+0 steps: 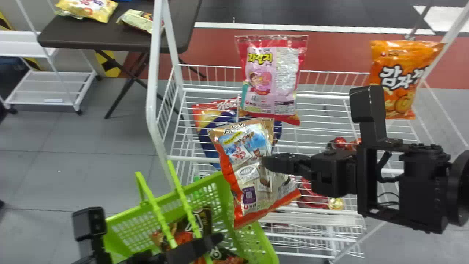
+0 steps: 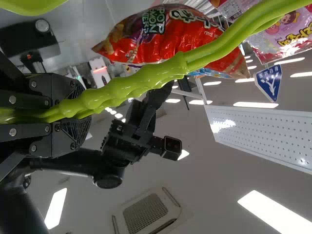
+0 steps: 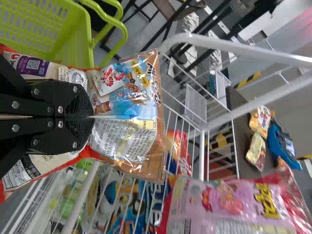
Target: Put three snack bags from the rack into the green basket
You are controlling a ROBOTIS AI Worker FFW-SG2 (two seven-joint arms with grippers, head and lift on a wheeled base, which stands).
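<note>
The bag [image 1: 249,176] hangs tilted over the inner wall of the basket [image 1: 220,198]; how far it is above that wall, I can't tell. The right gripper [image 1: 265,163] comes at it from three o'clock, fingers pressed together on its film, hiding a patch of the print.

At seven o'clock sits the left gripper [image 1: 218,239], pinching the basket's green handles [image 1: 157,216]. Its arm runs off the bottom edge, and so does the basket. Down in there I can see dark and red bags [image 1: 201,220], half covered by handles and gripper, so don't ask me to count them.

Just past the bag, toward twelve, a blue bag [image 1: 216,124] lies behind it in the rack [image 1: 154,91], its middle hidden. The pink bag [image 1: 271,73] stands at one o'clock, overlapping the blue one. Out at two is the orange bag [image 1: 399,66], a lower corner behind the right arm. Around four, something red [image 1: 311,194] shows through the wires, hard to make out.

Well off at ten or eleven, the dark table [image 1: 73,36] carries yellow packs [image 1: 88,9], cut by the top edge.
</note>
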